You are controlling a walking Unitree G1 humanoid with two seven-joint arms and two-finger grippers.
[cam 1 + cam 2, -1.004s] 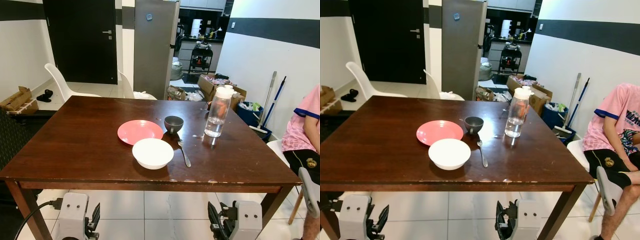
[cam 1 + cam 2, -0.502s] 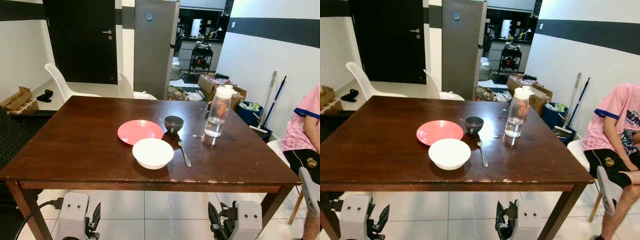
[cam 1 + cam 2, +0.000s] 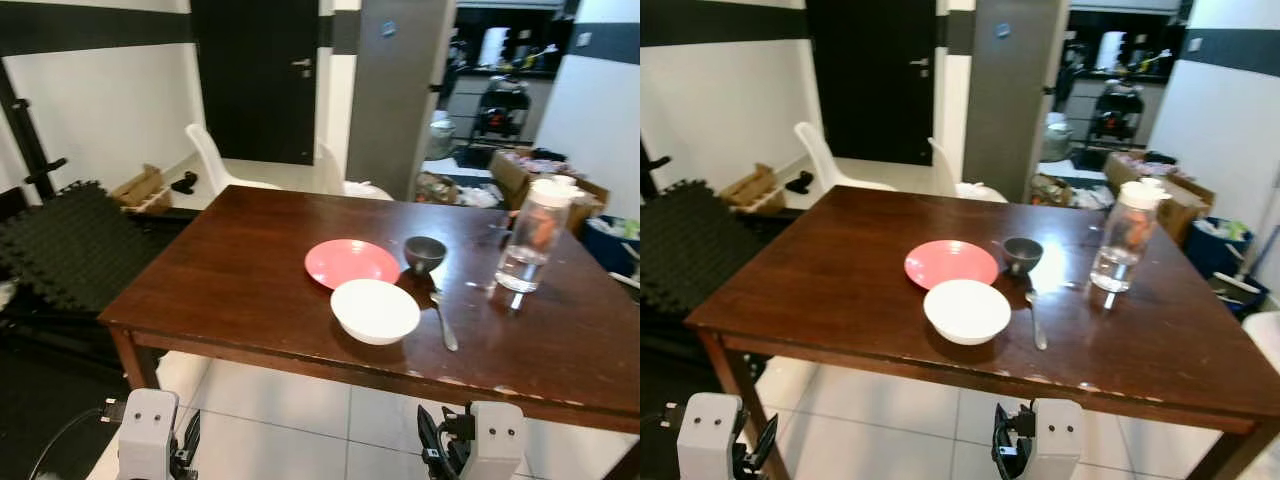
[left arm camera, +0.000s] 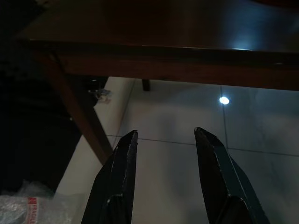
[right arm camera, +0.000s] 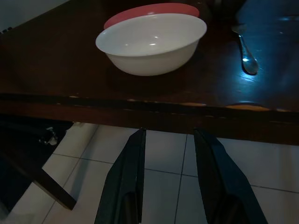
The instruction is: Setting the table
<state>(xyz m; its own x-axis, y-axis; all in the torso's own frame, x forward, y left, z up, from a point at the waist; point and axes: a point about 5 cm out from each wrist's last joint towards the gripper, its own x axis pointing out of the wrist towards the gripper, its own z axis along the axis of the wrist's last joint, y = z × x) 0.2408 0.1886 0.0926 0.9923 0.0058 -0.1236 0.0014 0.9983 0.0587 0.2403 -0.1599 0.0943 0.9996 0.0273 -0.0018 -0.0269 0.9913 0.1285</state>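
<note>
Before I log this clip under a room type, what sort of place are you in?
Most likely a home dining area. A dark wooden dining table holds a pink plate, a white bowl and a spoon; white chairs stand behind it, and a kitchen opens beyond.

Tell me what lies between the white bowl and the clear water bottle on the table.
A metal spoon lies on the dark wooden table between the white ceramic bowl and the clear plastic water bottle, as the left eye view shows.

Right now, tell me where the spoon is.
The spoon lies on the wooden table, just right of the white bowl and in front of the small dark cup, with the water bottle farther right.
</note>
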